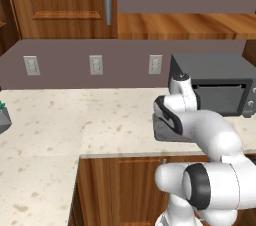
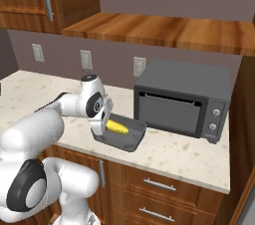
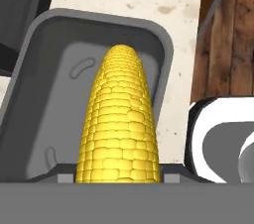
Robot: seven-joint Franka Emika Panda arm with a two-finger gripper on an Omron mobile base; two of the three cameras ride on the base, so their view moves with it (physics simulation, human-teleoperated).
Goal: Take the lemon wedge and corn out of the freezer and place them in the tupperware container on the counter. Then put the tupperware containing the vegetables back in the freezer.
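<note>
Claw (image 2: 105, 125) hangs low over tupperware container (image 2: 130, 138), fingertips cut off at hand view's bottom edge; pinching corn; corn (image 3: 120, 126) is held lengthwise above tray, near end hidden at that same edge; from left base view, arm covers most of container; sits near bench (image 2: 179, 154) front edge; open speckled stone stretches away left; toaster oven (image 2: 184, 100) stands just beside on right, crowding that side.
</note>
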